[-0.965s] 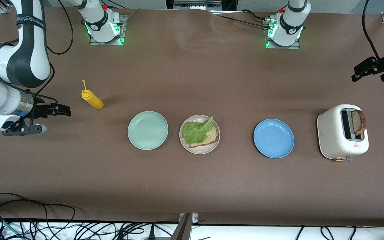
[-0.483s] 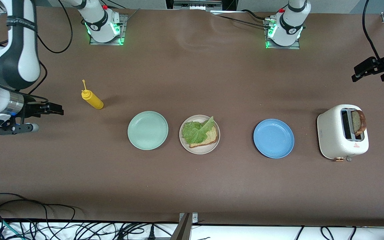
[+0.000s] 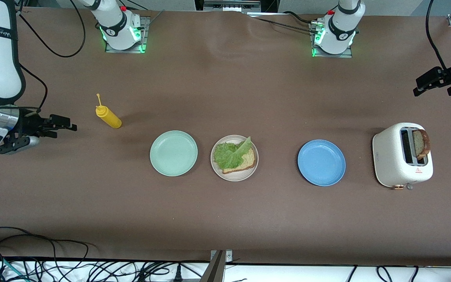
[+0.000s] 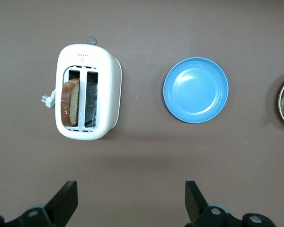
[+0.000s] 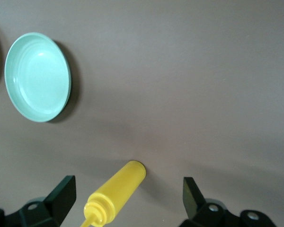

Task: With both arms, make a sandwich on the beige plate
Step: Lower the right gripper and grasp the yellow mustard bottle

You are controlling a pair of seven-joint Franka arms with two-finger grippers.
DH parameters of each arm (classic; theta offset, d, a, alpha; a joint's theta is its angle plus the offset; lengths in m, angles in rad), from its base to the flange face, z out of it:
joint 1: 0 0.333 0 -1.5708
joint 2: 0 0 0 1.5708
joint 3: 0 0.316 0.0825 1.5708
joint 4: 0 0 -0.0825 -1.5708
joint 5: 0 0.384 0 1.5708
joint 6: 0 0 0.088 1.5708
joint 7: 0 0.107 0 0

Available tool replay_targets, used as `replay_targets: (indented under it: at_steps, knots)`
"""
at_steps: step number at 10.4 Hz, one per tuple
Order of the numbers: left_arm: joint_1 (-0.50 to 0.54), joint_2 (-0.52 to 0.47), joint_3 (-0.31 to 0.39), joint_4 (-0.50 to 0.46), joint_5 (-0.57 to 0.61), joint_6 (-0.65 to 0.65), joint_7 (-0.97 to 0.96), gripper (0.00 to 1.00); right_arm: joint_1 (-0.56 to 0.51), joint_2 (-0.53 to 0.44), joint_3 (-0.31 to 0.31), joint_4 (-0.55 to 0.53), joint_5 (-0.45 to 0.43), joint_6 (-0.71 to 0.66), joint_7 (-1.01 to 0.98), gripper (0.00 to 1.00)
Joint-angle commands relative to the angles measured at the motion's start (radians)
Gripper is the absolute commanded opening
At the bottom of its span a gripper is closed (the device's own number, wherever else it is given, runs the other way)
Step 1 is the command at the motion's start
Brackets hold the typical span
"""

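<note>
We see the beige plate (image 3: 234, 174) at frame centre, between the mint plate (image 3: 173, 153) and blue plate (image 3: 321, 162). On it lies one bread slice (image 3: 245, 161) under ruffled lettuce (image 3: 230, 153) — a sandwich lacking its top. That top, we judge, is the slice (image 3: 421, 143) standing in the toaster (image 3: 395, 164), lower right. The left gripper (image 3: 433, 82) hangs at the right edge, jaws apart; the right gripper (image 3: 55, 126), also empty and spread, hovers mid-left beside the mustard bottle (image 3: 108, 114) — both clear of the plates.

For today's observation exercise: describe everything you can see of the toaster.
The toaster is a glossy cream-white two-slot box with rounded corners, a small red mark and a knob on one end. It stands upright on the brown table at the left arm's end, beside the blue plate. One slot holds a brown bread slice; the other looks empty.
</note>
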Motion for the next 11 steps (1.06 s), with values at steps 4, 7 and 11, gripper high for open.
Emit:
replay_targets:
  at_steps: [4,7,11]
  knots:
    - [0.027,0.008,0.0,0.022,0.028,-0.016,0.017,1.0,-0.167,-0.119,0.052,-0.281,0.207,0.064,-0.639,0.99]
    - [0.028,0.011,0.0,0.022,0.025,-0.016,0.017,1.0,-0.251,-0.095,0.052,-0.342,0.325,0.056,-1.065,0.99]
    - [0.028,0.011,0.0,0.022,0.025,-0.015,0.016,1.0,-0.319,0.096,0.053,-0.364,0.63,-0.108,-1.653,1.0]
